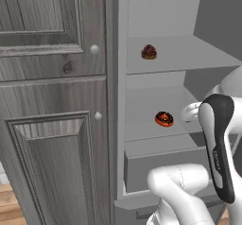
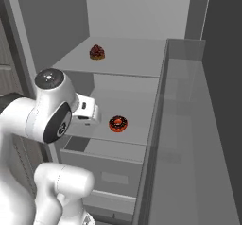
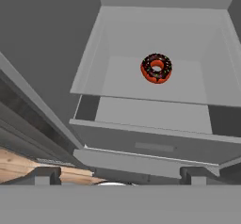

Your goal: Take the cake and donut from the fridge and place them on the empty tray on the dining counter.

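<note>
Hovering: gripper [image 3: 120, 173] spread wide, holding nothing, facing the open fridge [image 1: 124, 101]
Donut [image 3: 156, 68]: middle shelf, above the drawer
Cake [image 1: 149, 52]: shelf above

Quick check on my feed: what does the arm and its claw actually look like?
Glossy white rounded arm segments, with dark grey caps and bands at the joints. One link carries a long black cover with small pale lettering. The claw ends in two small dark grey, blocky fingertips. No cables show.

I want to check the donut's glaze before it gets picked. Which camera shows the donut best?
The hand view: the donut sits large, seen from above, hole and glaze clear. Both base views show it smaller on the middle fridge shelf, seen at a slant.
</note>
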### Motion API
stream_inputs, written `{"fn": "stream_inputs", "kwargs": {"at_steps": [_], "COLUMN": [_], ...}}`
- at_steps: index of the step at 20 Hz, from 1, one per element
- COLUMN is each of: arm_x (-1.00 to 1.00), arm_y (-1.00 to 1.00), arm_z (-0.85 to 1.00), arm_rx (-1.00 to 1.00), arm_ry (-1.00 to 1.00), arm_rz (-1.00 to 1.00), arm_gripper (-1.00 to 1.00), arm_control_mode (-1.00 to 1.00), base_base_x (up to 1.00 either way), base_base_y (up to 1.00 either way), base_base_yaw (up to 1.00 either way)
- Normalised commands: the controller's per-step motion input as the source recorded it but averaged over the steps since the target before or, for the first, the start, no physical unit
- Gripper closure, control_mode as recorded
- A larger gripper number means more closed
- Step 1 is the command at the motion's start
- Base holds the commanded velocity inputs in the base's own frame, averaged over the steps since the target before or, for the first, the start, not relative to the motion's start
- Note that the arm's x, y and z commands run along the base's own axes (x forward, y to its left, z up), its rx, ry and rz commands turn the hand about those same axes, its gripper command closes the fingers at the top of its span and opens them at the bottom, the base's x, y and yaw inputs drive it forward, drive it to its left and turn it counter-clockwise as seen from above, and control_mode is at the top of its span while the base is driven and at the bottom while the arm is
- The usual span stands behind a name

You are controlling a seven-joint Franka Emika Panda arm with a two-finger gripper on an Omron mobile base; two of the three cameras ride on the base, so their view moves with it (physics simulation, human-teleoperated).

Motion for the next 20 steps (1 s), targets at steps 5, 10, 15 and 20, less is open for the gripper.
{"fn": "stream_inputs", "kwargs": {"at_steps": [5,10,15,20], "arm_x": [0.37,0.44,0.45,0.49], "arm_y": [0.0,0.0,0.0,0.0], "arm_z": [-0.28,-0.31,-0.24,-0.2], "arm_rx": [0.0,0.0,0.0,0.0], "arm_ry": [-0.07,-0.03,0.0,0.07], "arm_rz": [0.0,0.0,0.0,0.0], "arm_gripper": [-1.0,-1.0,-1.0,-1.0], "arm_control_mode": [-1.0,-1.0,-1.0,-1.0], "base_base_x": [0.0,0.0,0.0,0.0], "base_base_y": [0.0,0.0,0.0,0.0], "base_base_yaw": [0.0,0.0,0.0,0.0]}}
